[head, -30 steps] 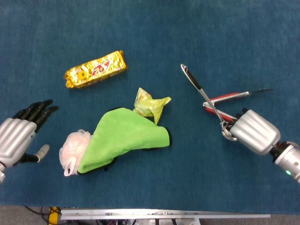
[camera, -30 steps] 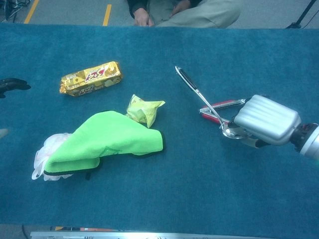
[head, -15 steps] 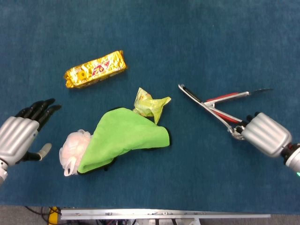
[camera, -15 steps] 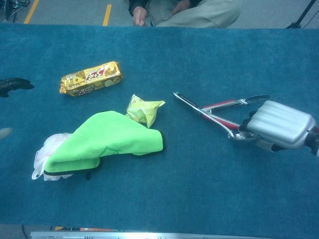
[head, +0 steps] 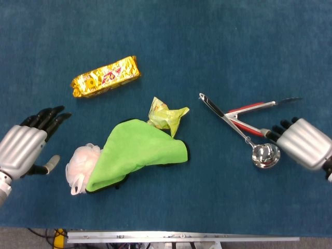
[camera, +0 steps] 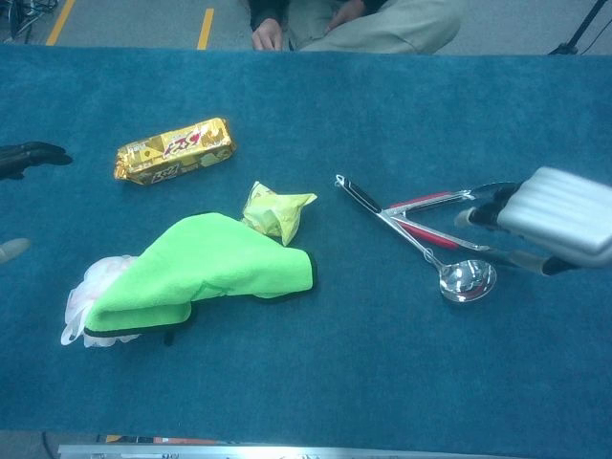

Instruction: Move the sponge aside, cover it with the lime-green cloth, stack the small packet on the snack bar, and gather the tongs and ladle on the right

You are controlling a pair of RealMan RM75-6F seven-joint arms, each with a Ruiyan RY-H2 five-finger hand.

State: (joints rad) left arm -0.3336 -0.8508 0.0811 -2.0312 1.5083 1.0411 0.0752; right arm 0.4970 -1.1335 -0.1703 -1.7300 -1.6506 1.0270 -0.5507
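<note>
A: What could go wrong from here?

B: My worry is the small packet (head: 167, 115). It lies crumpled against the top edge of the lime-green cloth (head: 140, 150), well apart from the snack bar (head: 106, 77), so it isn't stacked yet. A hand reaching for it could snag the cloth and drag it off the sponge (head: 81, 163), which already peeks out at the cloth's left end. And crinkled foil may slide off the bar's rounded wrapper.

A: And on the right side?

B: The ladle (head: 238, 129) lies across the tongs (head: 257, 109), handle toward the upper left, bowl down near the right hand (head: 306, 144). That hand sits just beside the bowl, apart from it, fingers extended toward the tongs and holding nothing. A careless sweep there could knock the pair apart.

A: Where's the left hand?

B: The left hand (head: 26, 148) hovers at the left edge of the worktop (head: 207, 31), fingers spread, nothing in it. The sponge is near it, to its right; the snack bar is further up and away, the packet further right.

A: So which hand takes the packet?

B: Probably the left, approaching from above the cloth.
</note>
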